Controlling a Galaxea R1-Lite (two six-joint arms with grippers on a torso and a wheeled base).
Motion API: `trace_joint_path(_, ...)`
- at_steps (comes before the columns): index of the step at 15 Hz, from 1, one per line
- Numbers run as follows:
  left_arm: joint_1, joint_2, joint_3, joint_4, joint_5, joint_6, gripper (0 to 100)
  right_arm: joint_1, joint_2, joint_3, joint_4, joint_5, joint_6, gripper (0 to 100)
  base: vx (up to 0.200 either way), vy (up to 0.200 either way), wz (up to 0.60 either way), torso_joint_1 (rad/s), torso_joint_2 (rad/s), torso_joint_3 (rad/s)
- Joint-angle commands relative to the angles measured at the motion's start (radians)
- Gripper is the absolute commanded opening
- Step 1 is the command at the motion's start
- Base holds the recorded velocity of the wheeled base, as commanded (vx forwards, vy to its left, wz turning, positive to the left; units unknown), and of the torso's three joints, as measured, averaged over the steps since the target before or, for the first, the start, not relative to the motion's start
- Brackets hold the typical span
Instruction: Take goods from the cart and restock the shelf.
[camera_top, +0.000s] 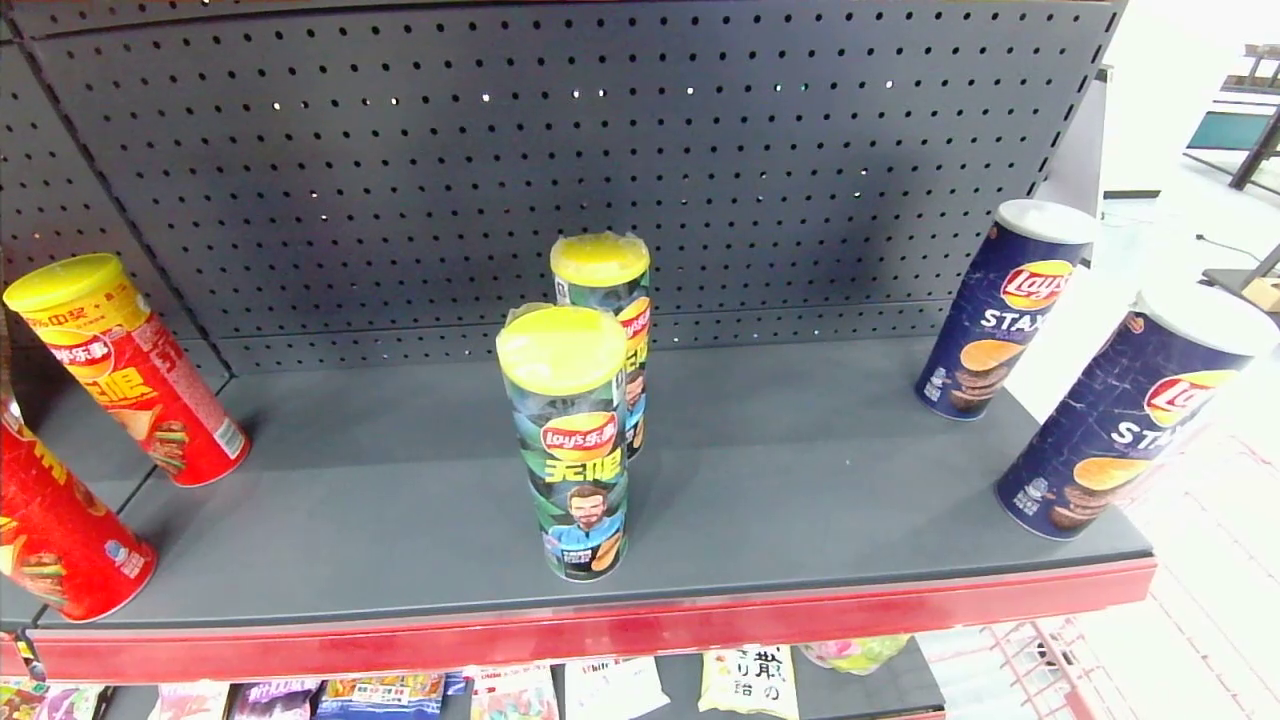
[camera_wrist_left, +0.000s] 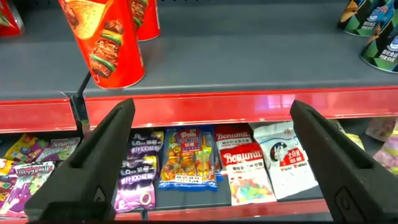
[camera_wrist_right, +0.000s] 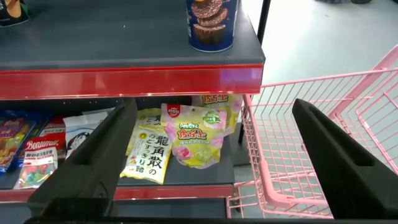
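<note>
On the grey shelf (camera_top: 780, 500) stand two green chip cans with yellow lids, one at the front middle (camera_top: 570, 440) and one behind it (camera_top: 605, 320). Two red cans (camera_top: 130, 370) stand at the left, and two dark blue cans (camera_top: 1000, 310) at the right. My left gripper (camera_wrist_left: 211, 162) is open and holds nothing, below the shelf's red front edge (camera_wrist_left: 217, 102), under a red can (camera_wrist_left: 102, 40). My right gripper (camera_wrist_right: 211, 162) is open and holds nothing, below the shelf's right end, under a blue can (camera_wrist_right: 212, 22). The pink wire cart (camera_wrist_right: 311, 155) stands beside it.
A lower shelf (camera_wrist_left: 205, 193) holds rows of snack and candy bags (camera_wrist_left: 186, 158), also under the right end (camera_wrist_right: 196, 134). The perforated back panel (camera_top: 560, 170) closes the shelf behind. Open floor lies to the right of the shelving (camera_top: 1210, 580).
</note>
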Motion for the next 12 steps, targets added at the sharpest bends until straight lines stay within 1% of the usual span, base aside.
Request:
trace_joint_path(1,0.002,0.000,0.000,0.000,0.000,0.000,100,0.000,-0.001,0.000,0.000,0.000,0.000,100,0.000,0.000,0.00,0.000,0.00,0.000)
trace_joint_path(3,0.000,0.007,0.000,0.000,-0.012,0.012,100,0.000,-0.001,0.000,0.000,0.000,0.000,100,0.000,0.000,0.00,0.000,0.00,0.000)
trace_joint_path(5,0.000,0.012,-0.003,0.001,-0.072,0.018,100,0.000,-0.002,0.000,-0.002,0.002,-0.001,100,0.000,0.000,0.00,0.000,0.00,0.000)
trace_joint_path(7,-0.002,0.007,-0.002,-0.005,-0.095,0.032,100,0.000,-0.001,0.000,0.000,0.000,-0.001,100,0.000,0.000,0.00,0.000,0.00,0.000)
trace_joint_path(8,-0.005,0.018,-0.055,-0.020,-0.130,0.010,100,0.000,-0.002,0.000,0.000,0.000,-0.001,100,0.000,0.000,0.00,0.000,0.00,0.000)
trace_joint_path(9,-0.031,0.176,-0.213,-0.026,-0.164,-0.074,100,0.000,-0.002,0.000,0.000,0.000,-0.001,100,0.000,0.000,0.00,0.000,0.00,0.000)
trace_joint_path(10,-0.034,0.251,-0.264,-0.034,-0.161,-0.105,100,0.000,-0.002,0.000,-0.002,0.000,-0.001,100,0.000,0.000,0.00,0.000,0.00,0.000)
trace_joint_path(11,-0.035,0.351,-0.390,-0.048,-0.181,-0.138,100,0.000,-0.002,0.000,0.000,0.000,-0.004,100,0.000,0.000,0.00,0.000,0.00,0.000)
trace_joint_path(12,-0.049,0.380,-0.405,-0.045,-0.237,-0.123,100,0.000,-0.002,0.000,-0.002,0.000,-0.004,100,0.000,0.000,0.00,0.000,0.00,0.000)
